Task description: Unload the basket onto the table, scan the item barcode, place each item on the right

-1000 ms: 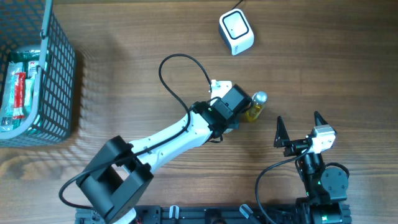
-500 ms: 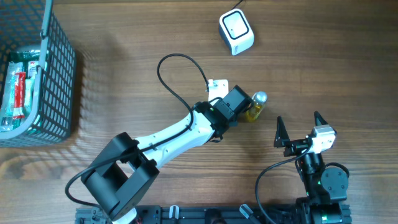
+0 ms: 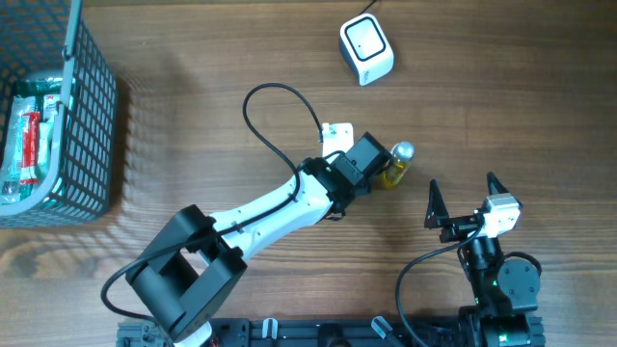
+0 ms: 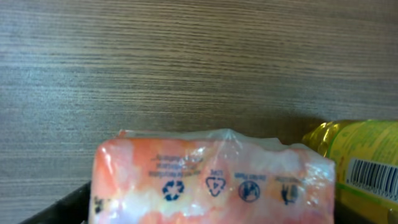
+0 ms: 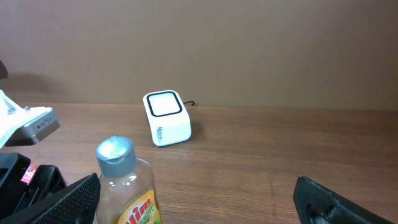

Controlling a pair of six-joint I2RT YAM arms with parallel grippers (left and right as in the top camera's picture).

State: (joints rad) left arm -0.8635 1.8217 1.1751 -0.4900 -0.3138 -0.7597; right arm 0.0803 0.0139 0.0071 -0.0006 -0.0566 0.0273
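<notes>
The orange packet [image 4: 211, 180] sits at the left jaws, just beside the yellow bottle [image 3: 395, 166], gripped or not I cannot tell, right jaws spread, and it looks light, soft and slippery, so pinch across its middle.

Dark wood-grain table [image 3: 193, 116], even diffuse light, soft shadows. Plain brown backdrop [image 5: 249, 43] behind far edge.
</notes>
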